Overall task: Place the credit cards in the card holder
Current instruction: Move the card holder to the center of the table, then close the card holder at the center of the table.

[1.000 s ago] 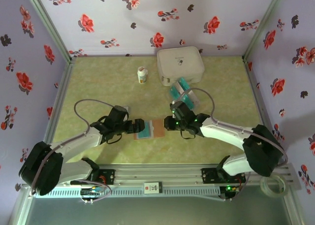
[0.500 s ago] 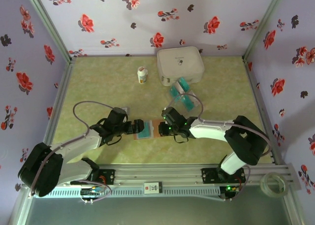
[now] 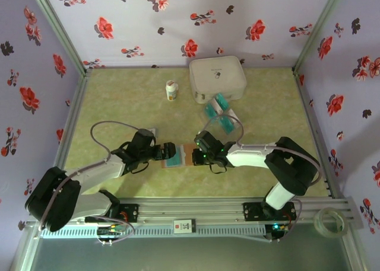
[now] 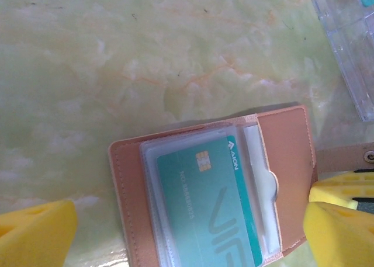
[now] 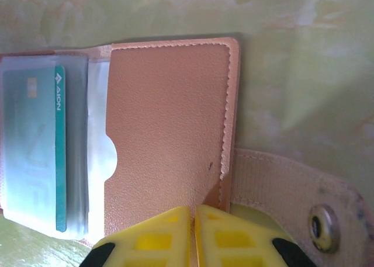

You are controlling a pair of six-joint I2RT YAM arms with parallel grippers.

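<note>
Robot lab test booth, floral-papered walls [image 3: 119, 22], marbled green tabletop [image 3: 130, 105], aluminium rail [image 3: 196, 210]

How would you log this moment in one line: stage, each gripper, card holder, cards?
stage: loading | left gripper: open, either side of card holder | right gripper: shut, at holder's edge | credit card: one inside holder

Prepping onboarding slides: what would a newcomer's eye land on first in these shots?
The open brown card holder in the middle of the table, with one teal card already under its clear sleeve. The left end effector straddles it wide open; the right end effector is shut at the flap's edge by the strap. Behind, more teal cards lie in a clear plastic box in front of a white case.
</note>
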